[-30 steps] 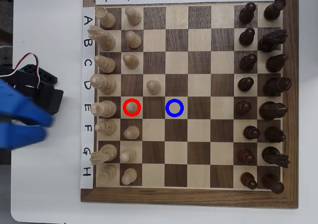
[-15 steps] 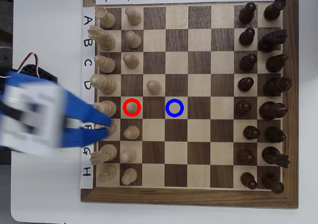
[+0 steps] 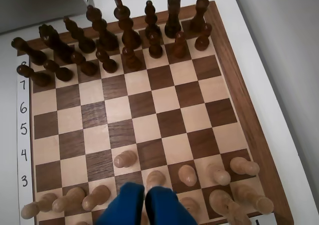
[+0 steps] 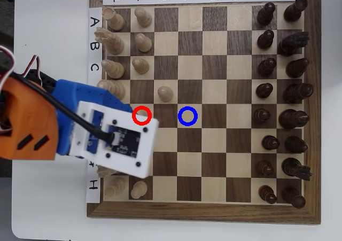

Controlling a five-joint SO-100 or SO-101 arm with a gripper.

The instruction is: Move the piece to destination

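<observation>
Since half a second ago the arm (image 4: pixel 29 118) has swung further over the board (image 4: pixel 203 211), so its white camera block (image 4: pixel 120 139) now covers the near rows by the lettered edge where only blue tips reached before. In the wrist view the tool (image 3: pixel 145 190) shows two blue fingers (image 3: pixel 130 200) pressed together with only a thin dark slit between them, holding nothing. The pawn (image 3: pixel 155 179) to be moved stands just beyond the tips, upright on its square inside the red ring (image 4: pixel 141 115), though the overhead view hides most of it under the block. To do this step well, I judge the fingers must first spread wide enough to pass the round head, then come down straddling it and close low on the neck, where the turned wood narrows and a smooth ball cannot squirt out. Pale neighbours (image 3: pixel 187 175) stand just beside it in the same row, and one advanced pawn (image 3: pixel 124 158) sits near on the next row, so the descent should be straight and the lift clear of their heads. The blue-ringed square (image 4: pixel 187 116) lies two squares ahead in the same file, with bare squares between. Pieces look like smooth varnished wood, cream and dark brown (image 3: pixel 129 40); the board is satin veneer in a walnut-toned frame on a plain white surface (image 4: pixel 53 16).
</observation>
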